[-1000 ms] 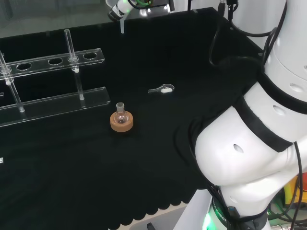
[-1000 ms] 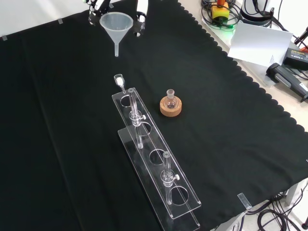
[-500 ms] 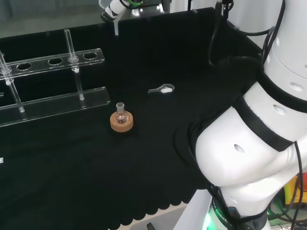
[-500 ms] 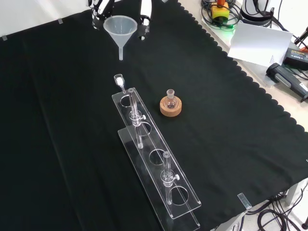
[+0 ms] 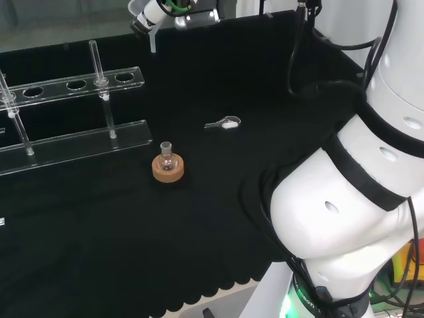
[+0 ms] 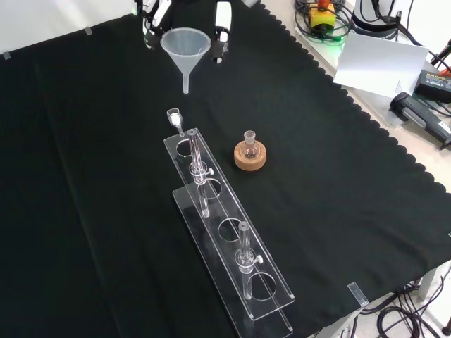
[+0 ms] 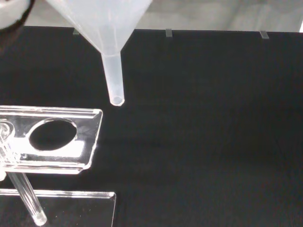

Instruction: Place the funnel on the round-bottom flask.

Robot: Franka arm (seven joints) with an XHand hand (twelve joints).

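Note:
A clear plastic funnel hangs spout down above the cloth at the top of the front view, with the hand shut on its rim from both sides. In the head view the hand is at the top edge, and the funnel's spout pokes out below it. The wrist view has the funnel close up, its spout over bare cloth beside the rack's end. The small round-bottom flask stands upright on a cork ring mid-cloth, well apart from the hand.
A clear test tube rack with a few tubes lies beside the flask. A small white-tipped scoop lies between the rack's end and the funnel. Cables and devices sit beyond the cloth's scalloped edge.
The hand has carried the funnel down and to the right in the front view, closer to the rack's end and flask; in the head view it has slid left. Flask and rack are unmoved.

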